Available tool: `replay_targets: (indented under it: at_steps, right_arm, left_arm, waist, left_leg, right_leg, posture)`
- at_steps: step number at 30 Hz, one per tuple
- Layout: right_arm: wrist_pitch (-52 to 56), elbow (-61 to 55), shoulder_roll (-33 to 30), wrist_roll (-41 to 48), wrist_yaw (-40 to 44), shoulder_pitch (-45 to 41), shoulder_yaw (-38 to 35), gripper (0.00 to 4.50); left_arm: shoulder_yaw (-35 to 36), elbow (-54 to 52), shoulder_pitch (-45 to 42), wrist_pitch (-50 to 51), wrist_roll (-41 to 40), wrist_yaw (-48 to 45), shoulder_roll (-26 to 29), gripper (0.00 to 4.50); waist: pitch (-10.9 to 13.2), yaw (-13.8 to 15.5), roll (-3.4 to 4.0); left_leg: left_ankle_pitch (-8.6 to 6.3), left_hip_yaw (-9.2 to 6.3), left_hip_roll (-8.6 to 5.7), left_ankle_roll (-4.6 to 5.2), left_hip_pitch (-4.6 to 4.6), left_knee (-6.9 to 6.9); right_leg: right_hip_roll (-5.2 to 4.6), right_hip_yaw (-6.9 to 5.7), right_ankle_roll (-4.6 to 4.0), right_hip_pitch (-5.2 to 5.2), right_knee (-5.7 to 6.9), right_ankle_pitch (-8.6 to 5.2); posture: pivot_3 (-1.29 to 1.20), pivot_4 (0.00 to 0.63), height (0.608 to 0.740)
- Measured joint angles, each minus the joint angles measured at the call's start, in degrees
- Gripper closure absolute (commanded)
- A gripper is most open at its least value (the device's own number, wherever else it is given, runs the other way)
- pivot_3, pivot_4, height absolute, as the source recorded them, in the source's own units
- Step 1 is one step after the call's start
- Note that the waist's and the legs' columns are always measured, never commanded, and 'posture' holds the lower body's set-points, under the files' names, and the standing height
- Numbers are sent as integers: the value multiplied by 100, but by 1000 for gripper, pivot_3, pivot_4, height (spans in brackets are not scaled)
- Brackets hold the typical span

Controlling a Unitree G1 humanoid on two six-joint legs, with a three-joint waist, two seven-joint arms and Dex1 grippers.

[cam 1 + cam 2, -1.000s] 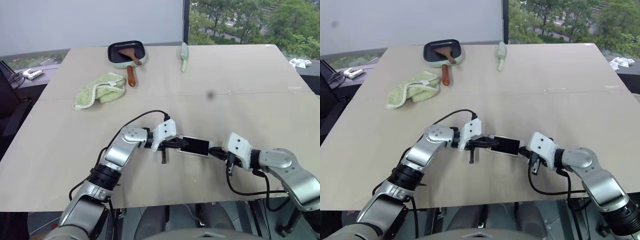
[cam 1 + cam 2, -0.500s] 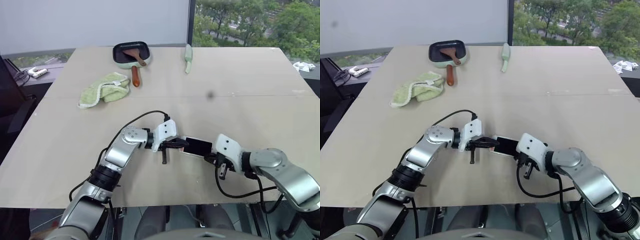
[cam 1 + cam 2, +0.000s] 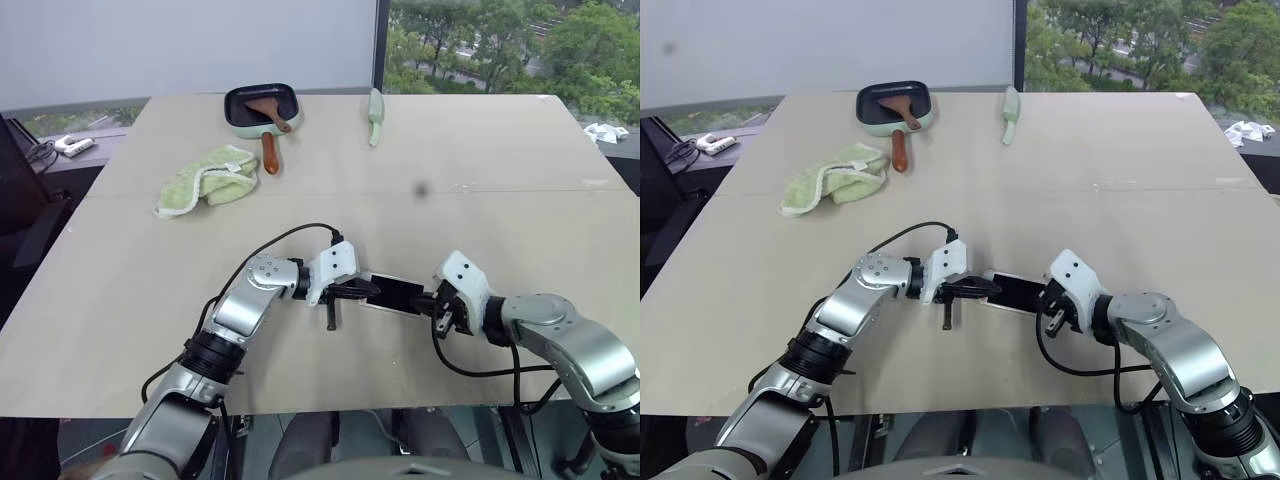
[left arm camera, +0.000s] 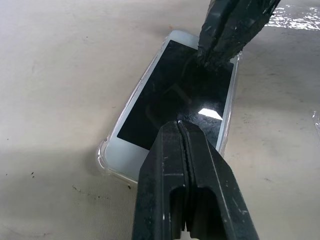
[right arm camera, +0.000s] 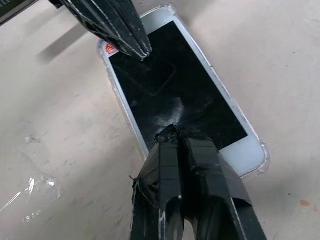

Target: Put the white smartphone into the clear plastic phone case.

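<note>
The white smartphone (image 4: 175, 95) lies screen up on the table (image 3: 520, 230), just in front of me between both hands. It sits inside the clear plastic phone case (image 4: 103, 156), whose glinting rim and rounded corners (image 5: 261, 150) show all round it. My left gripper (image 3: 371, 289) is shut, with its tip resting on the black screen at one end. From the other end my right gripper (image 3: 433, 299), also shut, touches the screen (image 5: 170, 90) with its tip. Neither one grips the phone.
At the far side of the table are a dark pan with a wooden spatula (image 3: 260, 107), a green towel (image 3: 203, 178) and a pale green utensil (image 3: 375, 115). A crumpled clear film (image 5: 30, 192) lies beside the phone. The table's front edge is close below my hands.
My right wrist has rolled and tipped, and its shut tip has come from the phone's end onto the screen. The left gripper has stayed put. The camera shifted slightly.
</note>
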Motion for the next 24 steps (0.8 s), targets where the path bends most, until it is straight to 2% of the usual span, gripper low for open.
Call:
replay_targets:
  at_steps: [5,13,17,20,21,23,24]
  right_arm:
    - [-2,109,-36,-38,-327,-51,-80,4429]
    - [-61,128,-141,-23,-336,-62,-51,4429]
    - [-855,162,-228,69,79,263,-41,4429]
    - [-1745,348,-5,148,361,559,-128,4429]
    - [-1993,431,73,224,477,668,-158,4500]
    - [-2283,493,69,320,704,809,-240,3905]
    - [-2417,536,39,368,818,860,-293,3653]
  left_arm:
    - [-5,3,41,7,-2,0,2,4500]
    - [-5,3,41,7,-3,3,0,4500]
    - [44,-37,76,32,-84,5,-8,4500]
    - [245,-139,181,230,-367,11,-63,4500]
    - [366,-282,202,314,-524,13,-92,3995]
    - [524,-490,210,382,-690,62,-74,3420]
    - [614,-584,223,388,-735,78,-29,2902]
  waist:
    - [-1,5,-1]
    - [-1,6,-1]
    - [2,2,-1]
    - [23,-21,12]
    - [31,-22,17]
    - [39,-12,26]
    - [41,-11,28]
  left_leg:
    - [0,-2,-1,0,-2,-6]
    - [0,-2,0,0,-2,-7]
    - [0,-7,0,0,-13,-14]
    - [0,-3,1,0,-27,-18]
    - [0,1,1,0,-44,-17]
    - [0,1,1,-1,-57,-16]
    - [0,2,1,-1,-57,-17]
  right_leg:
    - [-2,-2,0,-1,-8,0]
    - [-2,-4,0,0,-12,-1]
    - [0,-9,1,-7,-20,-1]
    - [1,-4,2,-25,-20,0]
    - [1,0,2,-46,-16,0]
    - [0,0,1,-62,-14,2]
    - [0,0,1,-62,-13,2]
  posture:
    - [0,150,740]
    - [0,150,740]
    - [0,150,740]
    - [0,150,740]
    - [0,150,740]
    - [0,150,740]
    - [0,150,740]
